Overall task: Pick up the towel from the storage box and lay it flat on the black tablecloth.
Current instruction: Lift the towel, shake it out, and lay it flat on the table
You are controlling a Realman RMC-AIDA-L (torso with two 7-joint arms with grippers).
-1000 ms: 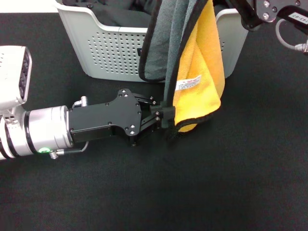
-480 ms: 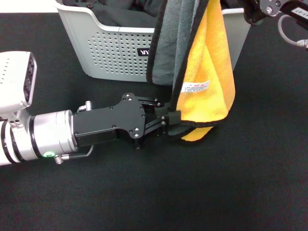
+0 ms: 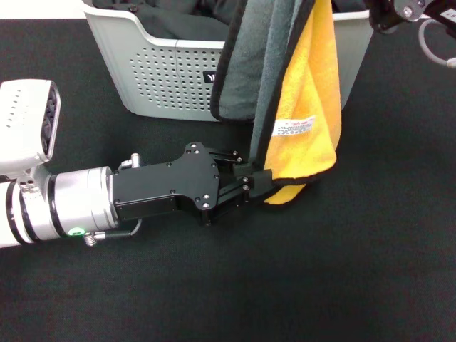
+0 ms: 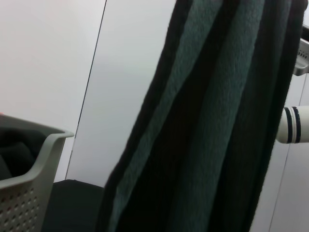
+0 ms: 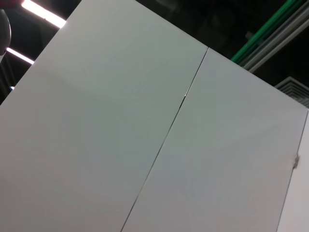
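Note:
The towel (image 3: 306,92), grey on one side and yellow-orange on the other with black edging and a white label, hangs folded in the air in front of the storage box (image 3: 164,71). It hangs from my right gripper (image 3: 390,11) at the top right edge, where the hold itself is cut off. My left gripper (image 3: 255,182) reaches in low from the left and is part open around the towel's lower black edge, just above the black tablecloth (image 3: 320,271). In the left wrist view the towel's grey side (image 4: 203,121) fills the frame, beside the storage box rim (image 4: 46,145).
Black clothes (image 3: 171,18) lie inside the storage box. The left arm's silver and white body (image 3: 43,199) stretches across the left of the table. A white arm segment (image 4: 294,124) shows behind the towel.
The towel and the right gripper have shifted right, uncovering more of the box front. My left gripper has followed to the right and slightly nearer, still at the towel's lower edge.

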